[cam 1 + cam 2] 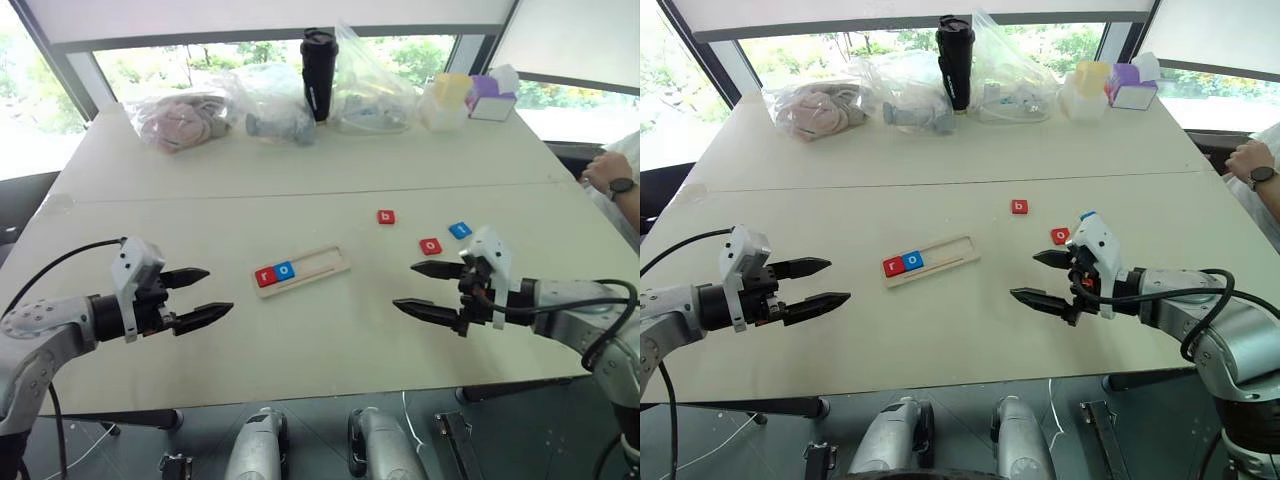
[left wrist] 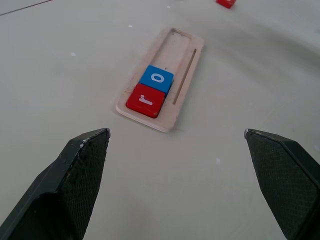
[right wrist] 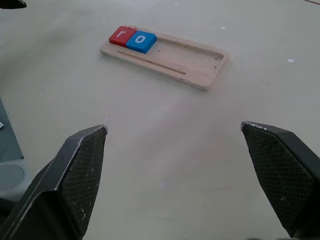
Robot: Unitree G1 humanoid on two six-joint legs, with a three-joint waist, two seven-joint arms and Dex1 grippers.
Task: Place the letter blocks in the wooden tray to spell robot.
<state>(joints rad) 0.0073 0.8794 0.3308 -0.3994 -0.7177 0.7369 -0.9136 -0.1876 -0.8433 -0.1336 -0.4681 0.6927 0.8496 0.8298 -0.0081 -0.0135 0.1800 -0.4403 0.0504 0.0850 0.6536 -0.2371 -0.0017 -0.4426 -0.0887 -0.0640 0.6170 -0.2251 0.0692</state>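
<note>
Both arms are reaching in over the near edge of the pale counter (image 1: 330,190), each bent at the elbow and angling inward and slightly downward toward the middle. The left tool (image 1: 197,295) is hanging above the counter near its near-left part, its two black fingers spread wide and holding nothing. The right tool (image 1: 428,288) is hovering opposite it toward the near-right part, fingers likewise spread apart and empty. Between them, well apart from both, the long narrow pale wooden tray (image 1: 322,264) is lying flat at a slight slant in the middle of the counter. A red square tile with a white "r" (image 1: 265,277) is sitting at the tray's left end, and a blue square tile with a white "o" (image 1: 284,270) is sitting touching it on the right; the rest of the tray is showing bare wood. Three more tiles are lying on the counter toward the right edge, beyond the right tool: a red "b" tile (image 1: 386,216), a red "o" tile (image 1: 430,245) and a blue tile (image 1: 459,230) whose letter I cannot tell.
</note>
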